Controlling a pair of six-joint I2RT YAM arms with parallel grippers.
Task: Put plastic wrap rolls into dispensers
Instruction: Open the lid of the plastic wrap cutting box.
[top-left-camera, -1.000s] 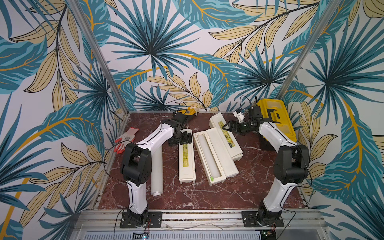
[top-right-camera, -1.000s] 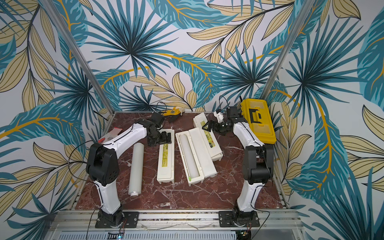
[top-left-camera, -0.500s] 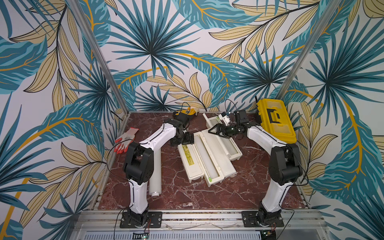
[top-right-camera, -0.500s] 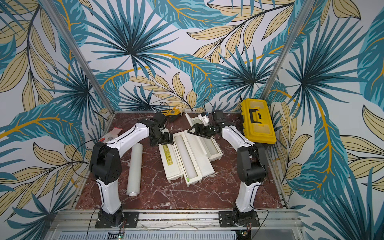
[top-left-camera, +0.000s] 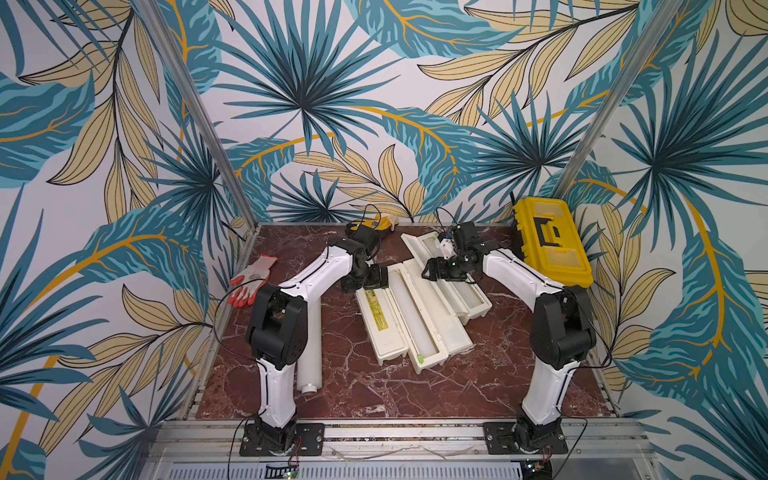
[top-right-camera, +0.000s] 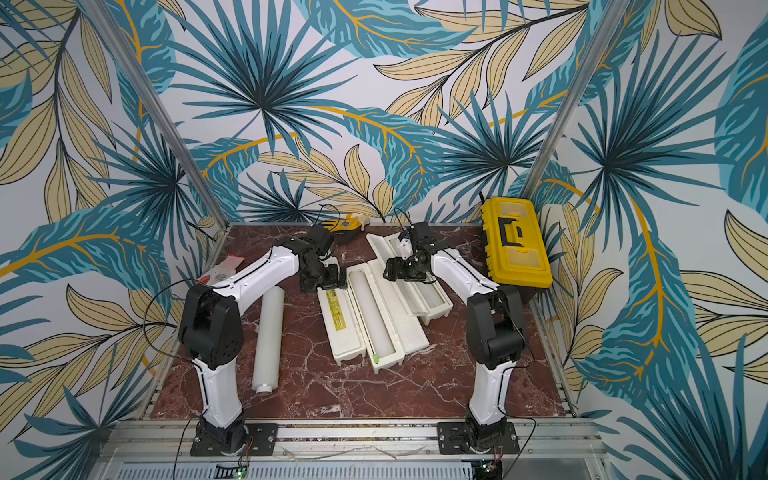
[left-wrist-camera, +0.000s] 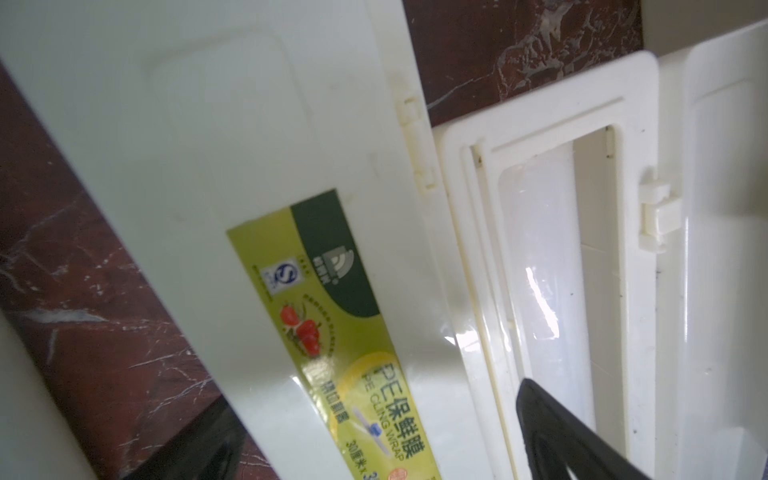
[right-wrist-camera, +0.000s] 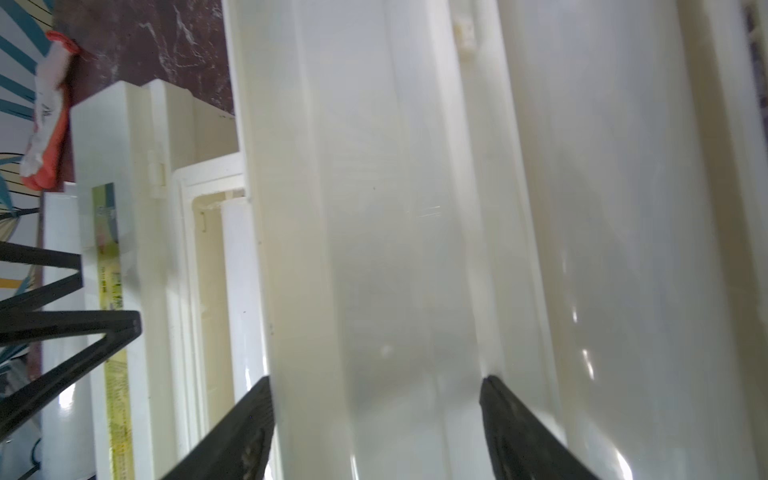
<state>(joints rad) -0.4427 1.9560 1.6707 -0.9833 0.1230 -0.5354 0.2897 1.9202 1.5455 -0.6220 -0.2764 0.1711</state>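
Top views | loose plastic wrap roll (top-left-camera: 309, 353) flat at 8 o'clock of tabletop (top-left-camera: 374, 386) | left gripper (top-left-camera: 368, 286) jaws wide apart, holding nothing, either side of 12 o'clock end of shut labelled dispenser (top-left-camera: 380, 318) | second roll (top-left-camera: 415, 322) seated in open dispenser (top-left-camera: 434, 357) at centre | right gripper (right-wrist-camera: 376, 380) jaws part-open, flanking white lid panel (right-wrist-camera: 374, 249); grip not discernible

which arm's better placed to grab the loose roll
Left: the plastic wrap roll lies beside its base, and the left gripper is open; the right gripper straddles a dispenser lid.
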